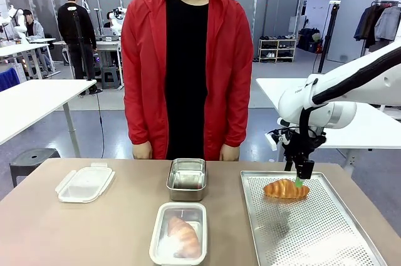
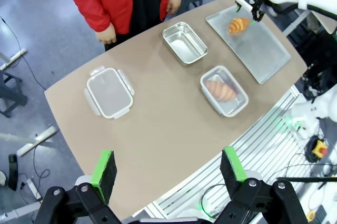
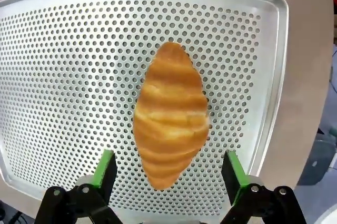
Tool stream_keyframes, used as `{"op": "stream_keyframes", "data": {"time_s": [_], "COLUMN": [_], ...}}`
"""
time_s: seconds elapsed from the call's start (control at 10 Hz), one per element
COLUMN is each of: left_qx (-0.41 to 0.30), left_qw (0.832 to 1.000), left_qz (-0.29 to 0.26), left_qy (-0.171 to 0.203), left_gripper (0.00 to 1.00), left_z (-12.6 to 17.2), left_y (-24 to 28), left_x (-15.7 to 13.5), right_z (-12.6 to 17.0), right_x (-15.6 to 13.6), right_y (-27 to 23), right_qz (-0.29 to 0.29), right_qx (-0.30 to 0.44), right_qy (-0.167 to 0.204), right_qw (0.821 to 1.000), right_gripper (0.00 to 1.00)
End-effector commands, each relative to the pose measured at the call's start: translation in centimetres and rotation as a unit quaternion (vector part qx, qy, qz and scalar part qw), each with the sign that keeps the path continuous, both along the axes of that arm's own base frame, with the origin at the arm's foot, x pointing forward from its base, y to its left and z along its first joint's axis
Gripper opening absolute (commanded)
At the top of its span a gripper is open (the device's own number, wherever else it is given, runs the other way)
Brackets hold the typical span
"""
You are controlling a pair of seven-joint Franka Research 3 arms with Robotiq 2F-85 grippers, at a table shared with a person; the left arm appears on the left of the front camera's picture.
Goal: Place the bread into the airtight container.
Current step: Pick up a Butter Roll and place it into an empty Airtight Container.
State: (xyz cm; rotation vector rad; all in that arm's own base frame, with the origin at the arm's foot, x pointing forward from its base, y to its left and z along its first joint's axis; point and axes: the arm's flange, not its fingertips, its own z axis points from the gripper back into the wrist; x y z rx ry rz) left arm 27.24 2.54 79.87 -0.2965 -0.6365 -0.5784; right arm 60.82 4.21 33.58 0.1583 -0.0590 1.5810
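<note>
A golden croissant, the bread [image 1: 286, 189] [image 3: 171, 124] [image 2: 238, 25], lies on a perforated metal tray [image 1: 313, 235] [image 3: 63, 76] at the right. My right gripper [image 1: 301, 181] [image 3: 169, 174] hangs open just above it, with the green pads [image 3: 107, 171] on either side of its near end and not touching. A second croissant [image 1: 183, 236] [image 2: 220, 90] lies in a clear container [image 1: 158, 241] [image 2: 238, 106] at the front middle. An empty steel container [image 1: 187, 178] [image 2: 184, 42] stands behind it. My left gripper [image 2: 167, 174] is open, high above the table's near edge.
A clear clip-on lid [image 1: 86, 183] [image 2: 108, 92] lies at the table's left. A person in a red jacket [image 1: 186, 66] stands at the far edge, hands [image 1: 142, 150] down at the sides. The brown tabletop [image 1: 75, 235] between lid and containers is bare.
</note>
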Motion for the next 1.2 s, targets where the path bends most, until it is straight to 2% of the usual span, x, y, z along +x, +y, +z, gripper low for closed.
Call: {"op": "stream_keyframes", "data": {"time_s": [0.0,0.3,0.5,0.8,1.1], "left_qx": [0.000,0.000,0.000,0.000,0.000], "left_qw": [1.000,1.000,1.000,1.000,1.000], "left_qz": [-0.009,-0.009,-0.009,-0.009,-0.009], "left_qy": [-0.006,-0.006,-0.006,-0.006,-0.006], "left_gripper": [1.00,1.00,1.00,1.00,1.00], "left_z": [0.1,0.1,0.1,0.1,0.1], "left_y": [0.0,0.0,0.0,0.0,0.0], "left_x": [0.0,0.0,0.0,0.0,0.0], "right_z": [0.0,-1.8,-2.5,-4.3,-4.0], "right_x": [0.5,0.3,-0.9,-2.3,-2.5], "right_y": [0.1,0.6,0.7,0.8,0.9], "right_qz": [0.003,-0.002,0.001,-0.016,-0.019], "right_qx": [-0.006,-0.009,0.000,-0.003,-0.008], "right_qy": [0.006,0.020,0.025,0.016,0.001], "right_qw": [1.000,1.000,1.000,1.000,1.000], "right_gripper": [1.00,1.00,1.00,1.00,0.72]}}
